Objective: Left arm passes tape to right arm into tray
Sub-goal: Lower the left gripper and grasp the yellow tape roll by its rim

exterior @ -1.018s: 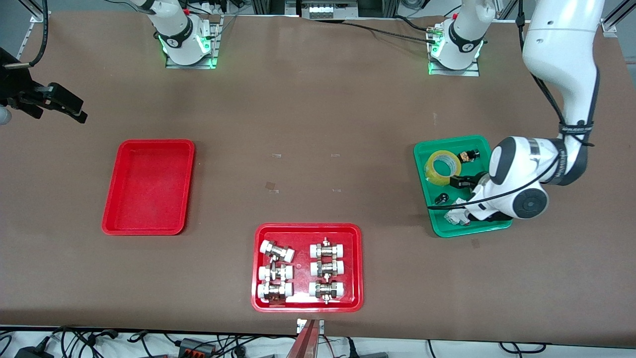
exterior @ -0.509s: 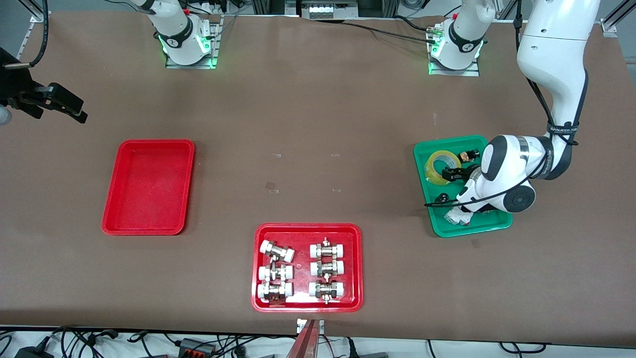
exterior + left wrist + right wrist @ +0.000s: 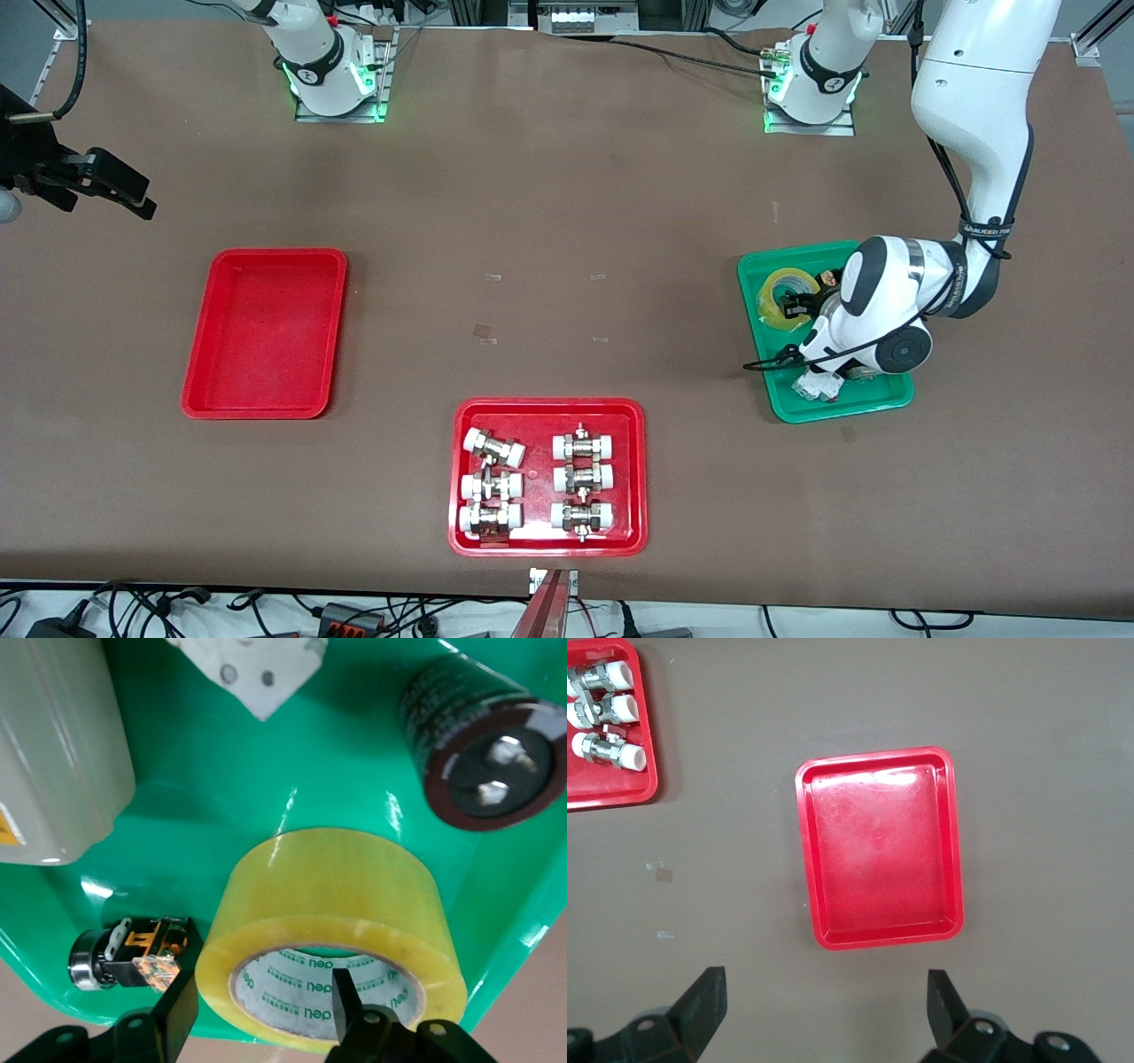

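Pincer of the right arm (image 3: 142, 199) hangs over bare tabletop (image 3: 567, 221) at the right arm's end, waiting. In the right wrist view its two fingers are spread wide with nothing between them. Just beside it, nearer the front camera, the tray (image 3: 266, 255) lies flat and holds nothing.

Toward the middle of the table, nearest the front camera, a second red tray (image 3: 547, 405) carries six white-capped metal fittings in two columns.

At the left arm's end the tape (image 3: 337, 904) sits in a green tray (image 3: 797, 412), in the corner farthest from the front camera, lying on its flat face with the core opening up. A dark capacitor-like cylinder (image 3: 483, 744), a small metal part with orange wiring (image 3: 133, 952) and a white piece (image 3: 252, 673) lie near it in the same tray.

The left arm's pincer (image 3: 261, 1005) is low over the roll and parted. One finger stands inside the core and the other outside the yellow wall, so the jaws straddle that wall without having clamped it. Whether either pad already touches cannot be told.

The roll looks light and stiff, since its cardboard core should resist a squeeze. The glossy outer wrap is probably slick, though. Pinching through the wall, with one finger on the cardboard and one on the film, seems the surest hold. It should also leave the opposite part of the ring free for the right arm's pincer to take at the handover. The nearby parts in the green tray could get nudged as the roll lifts
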Available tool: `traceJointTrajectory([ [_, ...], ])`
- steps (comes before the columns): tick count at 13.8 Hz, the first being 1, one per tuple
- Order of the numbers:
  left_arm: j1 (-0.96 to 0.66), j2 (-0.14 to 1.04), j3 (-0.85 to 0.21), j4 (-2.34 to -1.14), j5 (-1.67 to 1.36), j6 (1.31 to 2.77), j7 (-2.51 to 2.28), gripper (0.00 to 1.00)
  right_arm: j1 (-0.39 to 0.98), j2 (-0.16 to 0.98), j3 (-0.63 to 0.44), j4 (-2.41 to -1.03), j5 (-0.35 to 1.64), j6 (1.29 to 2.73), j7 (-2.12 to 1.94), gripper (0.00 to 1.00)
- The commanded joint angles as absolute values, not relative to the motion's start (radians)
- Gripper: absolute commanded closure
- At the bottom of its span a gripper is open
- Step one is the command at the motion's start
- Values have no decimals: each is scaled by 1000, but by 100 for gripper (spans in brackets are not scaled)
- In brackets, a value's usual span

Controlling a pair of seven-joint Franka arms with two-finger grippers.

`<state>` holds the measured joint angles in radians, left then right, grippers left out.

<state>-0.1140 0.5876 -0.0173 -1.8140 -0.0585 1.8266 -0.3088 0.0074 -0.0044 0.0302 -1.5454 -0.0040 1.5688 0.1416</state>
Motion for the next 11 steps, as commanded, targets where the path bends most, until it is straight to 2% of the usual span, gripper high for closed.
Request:
traceJointTrajectory([
  [1,-107,552,-18,-1852,-74,1836,-311,55,8,-12,29,-1554,6,1566,130,0],
  [3,-98,551,-17,-1847,-65,1827,-302,76,8,-12,29,-1554,6,1566,130,0],
  [7,-69,534,-17,-1841,-63,1816,-238,99,8,-12,29,-1554,6,1566,132,0],
  [9,-68,525,-17,-1822,-63,1786,-222,99,8,-12,29,-1554,5,1566,132,0],
  [11,-71,511,-17,-1737,-63,1693,-216,99,8,-12,29,-1554,6,1566,132,0],
])
